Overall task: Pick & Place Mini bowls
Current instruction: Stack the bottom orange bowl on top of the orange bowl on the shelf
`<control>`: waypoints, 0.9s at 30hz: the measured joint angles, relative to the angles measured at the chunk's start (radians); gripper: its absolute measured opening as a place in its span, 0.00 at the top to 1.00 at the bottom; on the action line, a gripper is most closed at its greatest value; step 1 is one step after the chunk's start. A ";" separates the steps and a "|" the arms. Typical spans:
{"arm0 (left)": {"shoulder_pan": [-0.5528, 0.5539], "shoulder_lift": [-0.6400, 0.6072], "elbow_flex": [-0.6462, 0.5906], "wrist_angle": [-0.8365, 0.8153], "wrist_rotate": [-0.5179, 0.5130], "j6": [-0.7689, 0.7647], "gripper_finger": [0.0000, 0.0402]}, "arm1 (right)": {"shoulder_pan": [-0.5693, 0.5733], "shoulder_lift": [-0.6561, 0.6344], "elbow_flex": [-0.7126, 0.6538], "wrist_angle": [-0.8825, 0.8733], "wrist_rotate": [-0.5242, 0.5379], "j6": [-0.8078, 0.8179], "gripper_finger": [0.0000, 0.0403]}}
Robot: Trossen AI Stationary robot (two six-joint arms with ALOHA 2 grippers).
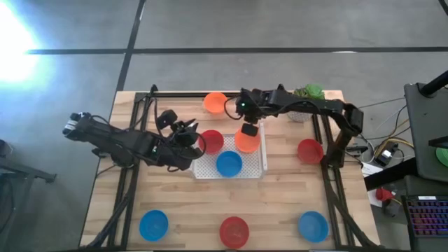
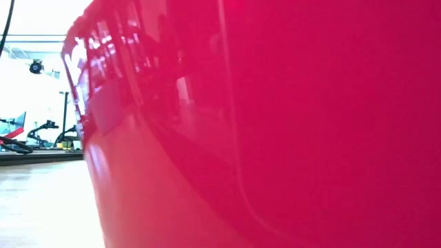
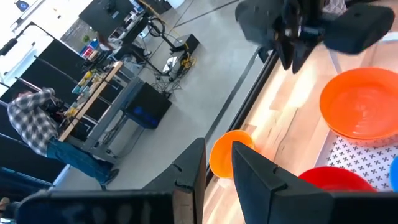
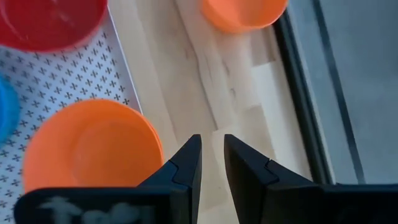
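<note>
A white perforated tray (image 1: 260, 164) at the table's middle holds a red mini bowl (image 1: 212, 142), an orange one (image 1: 245, 142) and a blue one (image 1: 229, 164). My right gripper (image 4: 212, 140) hovers above the orange bowl's (image 4: 93, 149) far rim, pointing steeply down, open by a narrow gap, with nothing between its fingers. My left gripper (image 3: 219, 149) hangs at the tray's left edge beside the red bowl (image 3: 329, 180), also narrowly open and holding nothing. Another orange bowl (image 1: 215, 103) rests on the table at the far edge.
A red bowl (image 1: 309, 150) sits right of the tray. Two blue bowls (image 1: 153, 225) (image 1: 313, 226) and a red one (image 1: 234, 232) line the near edge; that red bowl (image 2: 275, 138) fills the low view. A potted plant (image 1: 308, 92) stands at the far right.
</note>
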 joint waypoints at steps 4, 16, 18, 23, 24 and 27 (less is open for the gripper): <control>-0.003 -0.024 0.000 -0.050 0.015 -0.058 0.81 | 0.016 -0.066 0.000 0.000 0.001 0.003 0.84; -0.003 -0.119 0.000 -0.328 0.312 -0.326 0.81 | 0.133 -0.242 -0.005 0.003 0.001 -0.022 0.84; -0.003 -0.123 0.000 -0.348 0.373 -0.340 0.81 | 0.147 -0.262 -0.006 0.004 0.000 -0.026 0.84; -0.003 -0.121 0.000 -0.354 0.419 -0.341 0.81 | 0.149 -0.263 -0.019 0.022 -0.002 -0.017 0.84; -0.003 -0.120 0.000 -0.354 0.419 -0.340 0.81 | 0.141 -0.256 -0.025 0.027 -0.002 -0.007 0.84; -0.003 -0.120 0.000 -0.353 0.419 -0.338 0.81 | 0.118 -0.210 -0.054 0.027 0.000 0.021 0.84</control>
